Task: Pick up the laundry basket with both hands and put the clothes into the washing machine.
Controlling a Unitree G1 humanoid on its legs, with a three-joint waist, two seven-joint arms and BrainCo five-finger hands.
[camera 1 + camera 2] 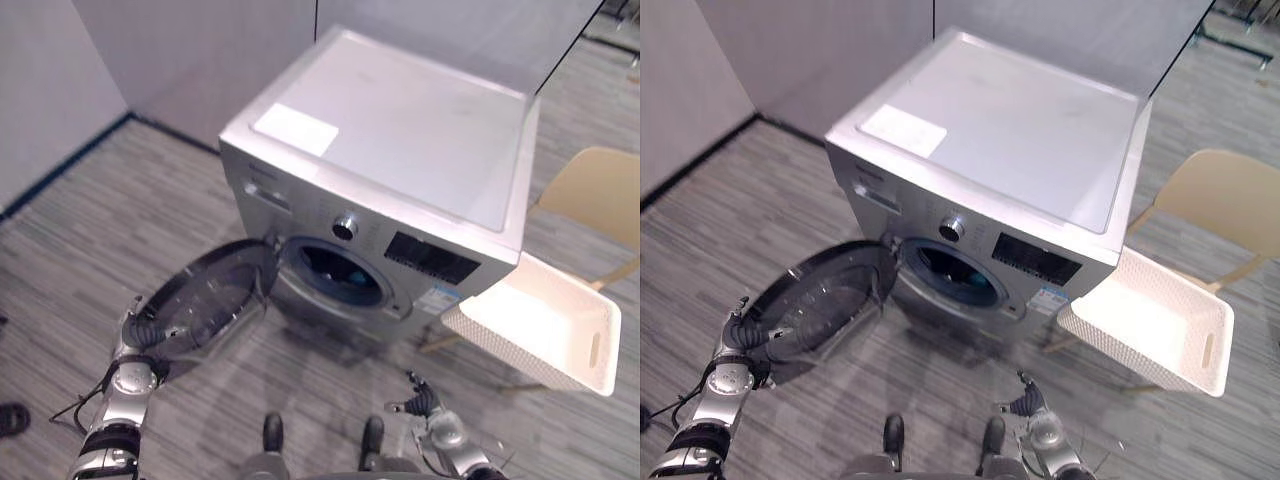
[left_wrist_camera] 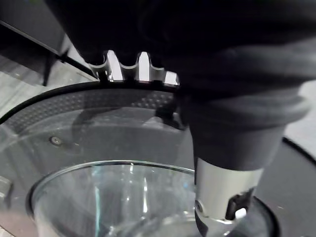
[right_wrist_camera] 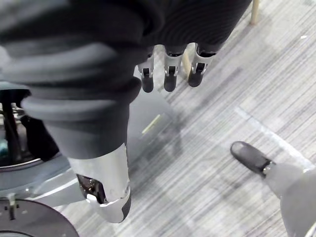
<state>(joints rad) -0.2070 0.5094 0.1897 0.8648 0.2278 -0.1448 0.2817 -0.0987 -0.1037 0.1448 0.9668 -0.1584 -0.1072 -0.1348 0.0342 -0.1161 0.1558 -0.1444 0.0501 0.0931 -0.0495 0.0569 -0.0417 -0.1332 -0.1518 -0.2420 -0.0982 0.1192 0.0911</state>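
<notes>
A silver washing machine [image 1: 400,130] stands ahead with its round door [image 1: 205,300] swung wide to the left, leaving the dark drum opening [image 1: 340,275] uncovered. My left hand [image 1: 135,335] is at the door's outer rim [image 2: 98,101], its fingers [image 2: 123,66] straight behind the rim and its thumb [image 2: 224,197] over the glass. A white mesh laundry basket [image 1: 490,335] rests tilted on a chair to the right of the machine, and its inside looks plain white. My right hand [image 1: 420,395] hangs low over the floor, well short of the basket, with its fingers [image 3: 170,74] relaxed and holding nothing.
The beige chair [image 1: 600,190] under the basket stands close to the machine's right side. Grey walls run behind and to the left. Striped grey flooring [image 1: 100,230] spreads in front. A small dark object [image 1: 12,418] lies at the left edge.
</notes>
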